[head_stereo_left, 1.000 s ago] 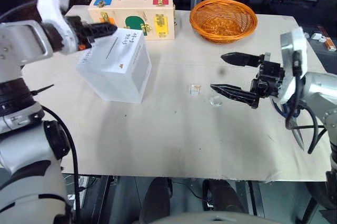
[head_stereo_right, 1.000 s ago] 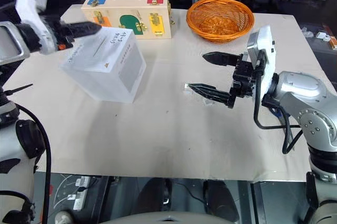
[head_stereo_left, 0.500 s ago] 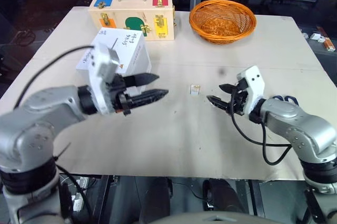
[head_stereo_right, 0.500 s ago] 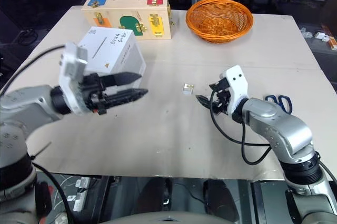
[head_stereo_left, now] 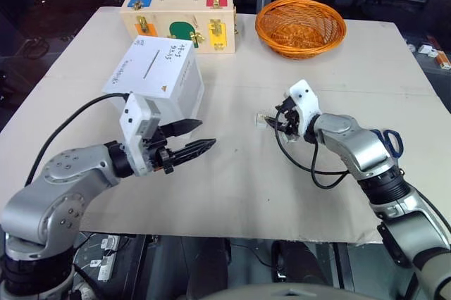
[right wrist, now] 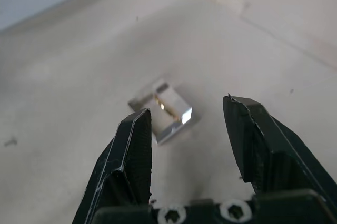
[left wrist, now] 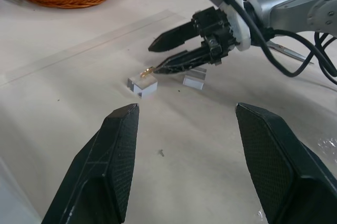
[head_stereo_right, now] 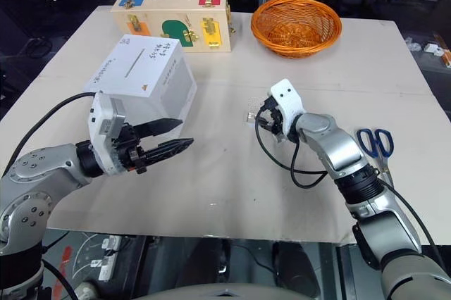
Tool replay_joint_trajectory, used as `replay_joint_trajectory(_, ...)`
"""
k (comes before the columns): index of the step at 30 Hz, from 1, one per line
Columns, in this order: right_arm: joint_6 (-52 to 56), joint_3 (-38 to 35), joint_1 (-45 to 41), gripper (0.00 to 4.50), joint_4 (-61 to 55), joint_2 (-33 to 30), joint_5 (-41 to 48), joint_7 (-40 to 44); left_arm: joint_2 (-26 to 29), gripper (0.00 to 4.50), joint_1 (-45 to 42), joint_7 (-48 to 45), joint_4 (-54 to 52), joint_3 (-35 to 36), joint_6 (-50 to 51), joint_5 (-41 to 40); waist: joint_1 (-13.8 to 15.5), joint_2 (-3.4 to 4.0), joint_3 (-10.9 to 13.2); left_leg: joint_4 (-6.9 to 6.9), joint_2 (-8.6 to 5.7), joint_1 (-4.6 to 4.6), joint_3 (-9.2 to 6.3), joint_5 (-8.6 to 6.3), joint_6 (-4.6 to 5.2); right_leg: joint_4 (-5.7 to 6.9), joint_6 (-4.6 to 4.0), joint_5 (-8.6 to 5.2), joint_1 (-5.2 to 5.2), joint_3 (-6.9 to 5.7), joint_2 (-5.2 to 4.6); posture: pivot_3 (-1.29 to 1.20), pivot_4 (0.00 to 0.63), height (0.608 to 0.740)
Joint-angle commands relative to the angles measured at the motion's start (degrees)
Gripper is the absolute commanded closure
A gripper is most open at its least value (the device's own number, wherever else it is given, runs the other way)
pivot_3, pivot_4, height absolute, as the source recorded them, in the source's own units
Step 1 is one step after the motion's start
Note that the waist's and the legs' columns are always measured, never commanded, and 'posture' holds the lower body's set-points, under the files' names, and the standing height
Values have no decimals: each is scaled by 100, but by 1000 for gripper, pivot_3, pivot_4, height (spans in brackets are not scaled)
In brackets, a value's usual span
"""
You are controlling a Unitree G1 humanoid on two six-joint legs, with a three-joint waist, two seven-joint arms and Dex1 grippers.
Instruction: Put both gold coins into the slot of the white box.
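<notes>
Right wrist view: right gripper (right wrist: 184, 129) spread, fingers either side of one gold coin (right wrist: 164, 109) on table (right wrist: 68, 92); left gripper (head_stereo_left: 189, 139) spread, empty.

Even overhead light on the pale beige table (head_stereo_left: 282, 187), dark surroundings beyond; soft shadows, left wrist view sharp, right one blurred.

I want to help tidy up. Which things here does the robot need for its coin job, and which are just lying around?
Needed: two gold coins, white box, its slot.

Lying about: wooden case, orange basket, scissors.
</notes>
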Motion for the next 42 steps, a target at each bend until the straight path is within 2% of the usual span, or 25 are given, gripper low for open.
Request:
replay_joint_trajectory(1, -114, -87, -152, 2107, -85, 33, -91, 285, 102, 1559, 37, 108, -266, 205, -119, -143, -6, 0, 0, -1, 0, 1, -1, 0, 0, 1, 0, 0, 0, 0, 0, 0, 150, 726)
replay_joint_trajectory(16, -409, -212, -307, 2107, 447, 342, -518, 632, 232, 1559, 198, 328, -404, 230, -178, -292, -13, 1, 1, -1, 1, 4, -2, 0, 0, 4, 0, 0, 0, -1, 2, 0, 150, 726)
replay_joint_trajectory(17, -420, -221, -321, 2635, 477, 357, -537, 643, 247, 1559, 208, 328, -398, 240, -183, -305, -13, 1, 1, -1, 1, 3, -2, 0, 0, 4, 0, 0, 0, -1, 2, 0, 150, 726)
replay_joint_trajectory(18, -433, -224, -325, 2866, 493, 363, -560, 654, 258, 1559, 222, 332, -396, 247, -191, -319, -13, 2, 1, -1, 1, 3, -2, 0, 0, 3, 0, 0, 0, -1, 2, 0, 150, 726)
replay_joint_trajectory(34, -480, -301, -319, 2866, 532, 444, -714, 756, 290, 1559, 338, 348, -393, 263, -254, -373, -14, 2, 1, -2, 1, 3, -2, 0, 0, 3, 0, 0, 0, -1, 2, 0, 150, 726)
replay_joint_trajectory(37, -468, -315, -319, 4175, 531, 459, -728, 760, 323, 1559, 371, 320, -350, 281, -292, -375, -14, 2, 1, -2, 1, 4, -1, 0, 0, 3, 0, 0, 0, -1, 2, 0, 150, 726)
replay_joint_trajectory(38, -464, -321, -319, 4348, 530, 464, -735, 764, 333, 1559, 377, 316, -338, 282, -305, -378, -13, 2, 1, -3, 1, 4, -2, 0, 0, 3, 0, 0, 0, -1, 2, 0, 150, 726)
replay_joint_trajectory(42, -446, -329, -300, 4348, 476, 465, -743, 799, 363, 1559, 409, 291, -328, 265, -339, -409, -14, 3, 2, -3, 1, 4, -1, 0, 0, 3, 0, 0, 0, -1, 2, 0, 150, 726)
